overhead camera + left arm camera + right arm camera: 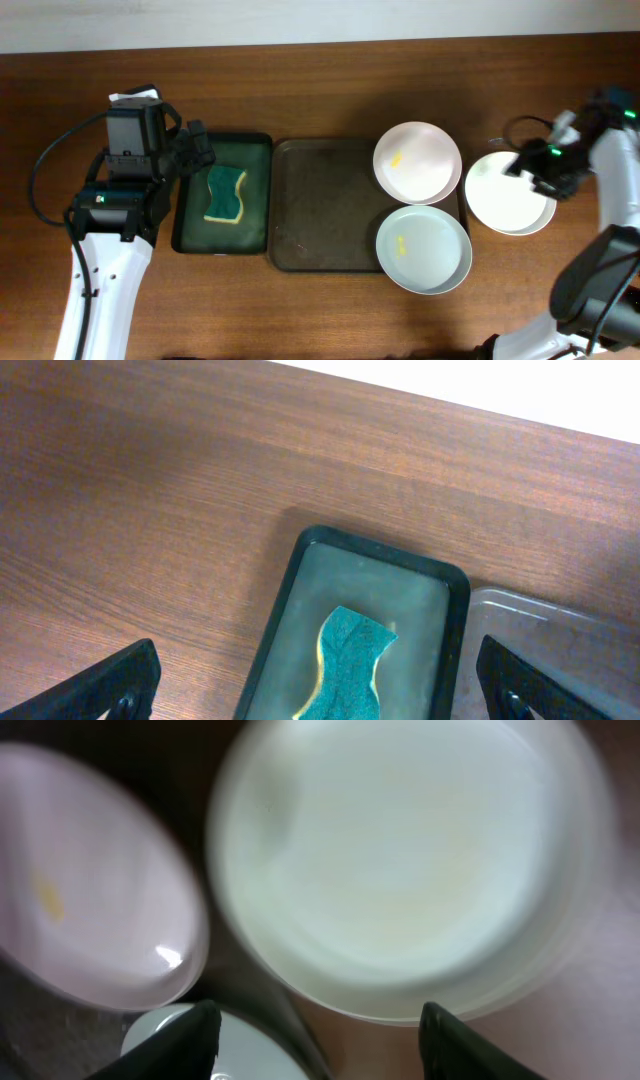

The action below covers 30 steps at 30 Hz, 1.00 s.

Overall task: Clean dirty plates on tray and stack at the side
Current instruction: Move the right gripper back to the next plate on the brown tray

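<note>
On the wooden worktop (330,90), the dark brown tray (320,205) sits mid-frame, its left half bare. Just beside its left rim is a narrower black tray (258,195) with a greenish bottom. Two white plates sit on the brown tray's right end and overhang its rim. The far plate (417,162) has a yellow smudge, and the near plate (423,248) has one too. They are edge to edge; cannot tell if they touch. A third plate (505,195) lies flat on the worktop right of the tray, near the far plate but apart from it. It looks plain white and is blurred in the right wrist view. A wavy green sponge (225,195) with a yellow edge lies in the black tray. The left gripper (198,146) is over the black tray's far left corner, fingers spread wide, empty. The right gripper (318,1020) is above the third plate, fingers spread, gripping nothing.
</note>
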{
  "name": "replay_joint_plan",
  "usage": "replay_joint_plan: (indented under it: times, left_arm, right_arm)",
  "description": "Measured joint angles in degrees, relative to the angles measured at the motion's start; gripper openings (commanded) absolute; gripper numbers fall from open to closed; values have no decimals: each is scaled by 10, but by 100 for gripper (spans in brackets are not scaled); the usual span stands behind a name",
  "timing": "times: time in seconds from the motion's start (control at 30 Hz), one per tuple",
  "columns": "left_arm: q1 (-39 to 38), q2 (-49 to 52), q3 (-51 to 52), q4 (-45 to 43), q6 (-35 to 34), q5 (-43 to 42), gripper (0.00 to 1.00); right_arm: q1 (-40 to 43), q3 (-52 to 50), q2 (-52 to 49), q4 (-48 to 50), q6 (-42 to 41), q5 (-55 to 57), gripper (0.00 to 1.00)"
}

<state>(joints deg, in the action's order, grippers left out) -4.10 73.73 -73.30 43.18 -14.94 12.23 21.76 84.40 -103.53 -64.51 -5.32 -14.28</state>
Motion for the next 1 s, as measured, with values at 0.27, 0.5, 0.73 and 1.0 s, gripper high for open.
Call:
replay_joint_plan:
  times: [0.27, 0.5, 0.73, 1.0]
  left_arm:
    - [0, 0, 0, 1, 0, 0, 100]
    - [0, 0, 0, 1, 0, 0, 99]
    - [0, 0, 0, 1, 0, 0, 99]
    - [0, 0, 0, 1, 0, 0, 99]
  right_arm:
    - [-153, 0, -36, 92, 45, 51, 41]
    - [-155, 0, -76, 128, 50, 70, 29]
    - [-155, 0, -119, 148, 50, 90, 20]
    - [-155, 0, -138, 153, 49, 89, 4]
